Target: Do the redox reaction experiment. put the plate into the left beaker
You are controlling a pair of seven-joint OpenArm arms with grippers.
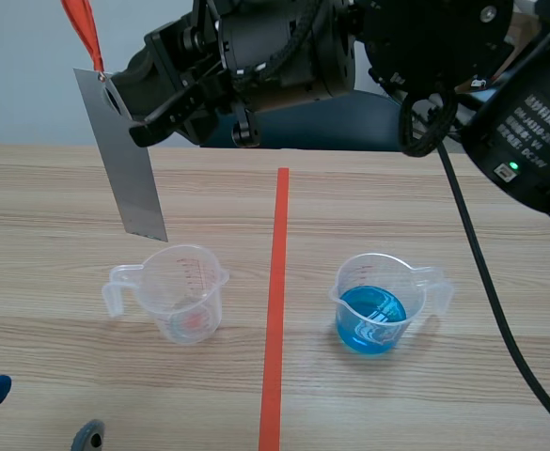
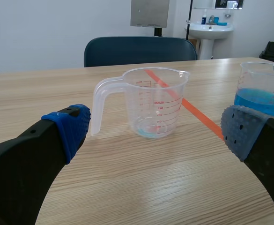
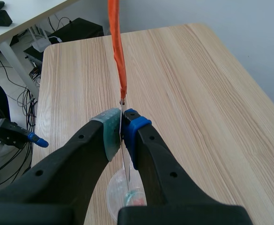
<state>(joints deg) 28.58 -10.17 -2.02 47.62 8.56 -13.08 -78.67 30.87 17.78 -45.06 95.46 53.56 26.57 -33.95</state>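
The plate [image 1: 129, 160] is held upright in the air above the left beaker [image 1: 182, 293] by the right gripper [image 3: 122, 133], which is closed on its upper end. This beaker stands left of the tape line [image 1: 276, 301], toward the counter's near edge. The left gripper [image 2: 156, 129] is open, low by the near edge, and faces the beaker.

Mouth of left beaker [image 1: 173, 293] is open from above. The plate [image 1: 124, 160] hangs just over its 11 o'clock rim, and the handle juts out at 9 o'clock. The right arm [image 1: 293, 47] blocks overhead at 12 (whole far side). There's a bare table [image 1: 500, 395] lane toward the right beaker [image 1: 376, 305] at 3 o'clock.
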